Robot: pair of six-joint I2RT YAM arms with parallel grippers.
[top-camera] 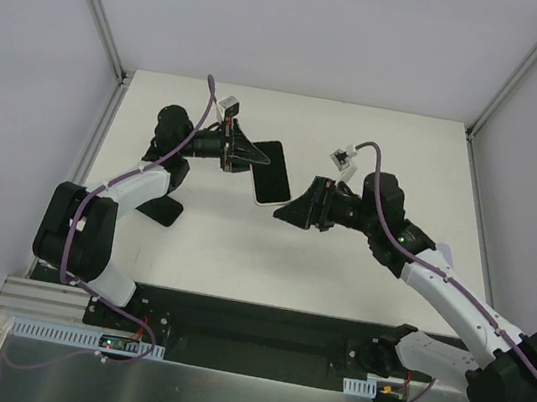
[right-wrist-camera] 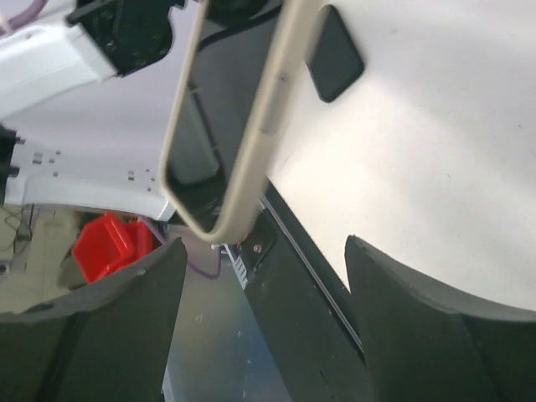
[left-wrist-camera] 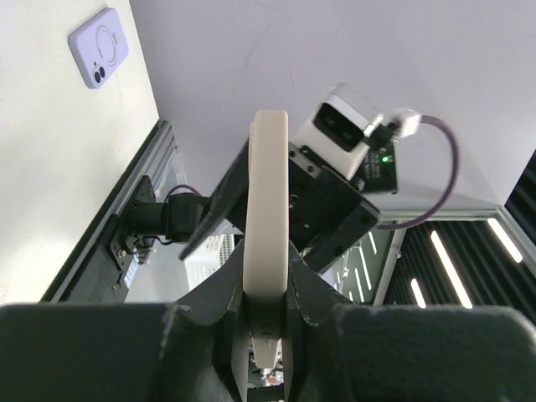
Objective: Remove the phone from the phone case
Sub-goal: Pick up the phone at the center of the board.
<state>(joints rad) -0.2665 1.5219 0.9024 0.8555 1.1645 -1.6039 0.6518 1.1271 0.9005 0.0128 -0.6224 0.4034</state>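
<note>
**Holding the phone (top-camera: pixel 267 163) in its phone case (right-wrist-camera: pixel 272 109) above the counter (top-camera: pixel 358 144)**

Left of the phone case, the left claw (top-camera: pixel 247 153) was clamped shut on the case's edge. The case hung raised, with the phone's dark screen framed inside its cream rim. Right of the phone case, the right claw (top-camera: pixel 293 207) stood with jaws spread wide, gripping nothing, its fingertips (right-wrist-camera: pixel 109 318) near the case's lower corner.

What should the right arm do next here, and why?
Probably ease the right fingers forward around the lower corner of the phone case and close on its rim. They stand open just short of it, while the left fingers clamp the case in the air, with the phone seemingly inside.
</note>
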